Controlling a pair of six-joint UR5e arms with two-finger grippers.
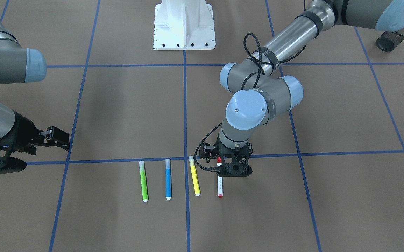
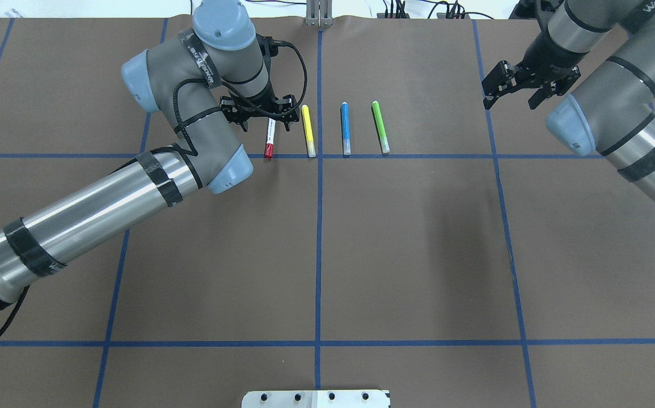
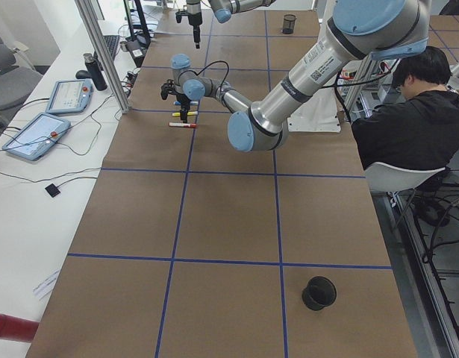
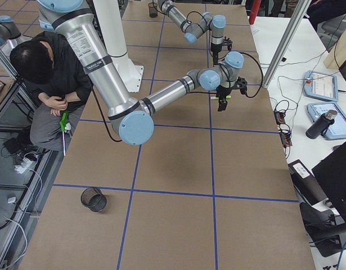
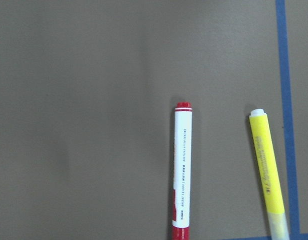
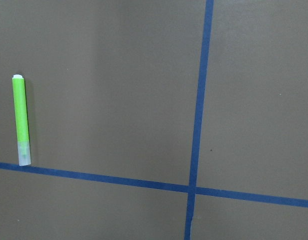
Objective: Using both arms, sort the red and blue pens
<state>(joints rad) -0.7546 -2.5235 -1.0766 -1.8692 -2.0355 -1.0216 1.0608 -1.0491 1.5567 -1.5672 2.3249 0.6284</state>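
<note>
Overhead exterior view: four markers are laid out in a neat row along a blue tape line point(image 2: 418, 156). The left gripper point(image 2: 260, 116) is poised over the middle of the red pen point(image 2: 269, 139), toward the end nearer the robot. So the step in hand is judged to be the reach for the red one, with the grasp not yet made. The jaws look spread and nothing is held. In the left wrist view the red pen point(image 5: 182, 165) is seen lying flat on the brown table point(image 5: 93, 100), untouched, with the yellow marker point(image 5: 266, 170) just beside it.

The blue pen point(image 2: 345, 129) is found between the yellow marker and the green marker point(image 2: 380, 127), flat as well. The right gripper point(image 2: 511, 90) is held well off to the side of the row, clearly spread and empty.

Next move, as a guess: the left gripper needs to be lowered straight down so the barrel is straddled, then closed. Care is called for, since the yellow marker could easily be nudged by the nearer finger. The blue pen is probably meant for the right arm. A black mesh cup point(image 1: 392, 38) is seen out toward the left arm's end of the table. It may be a drop spot, but that can't be confirmed.
</note>
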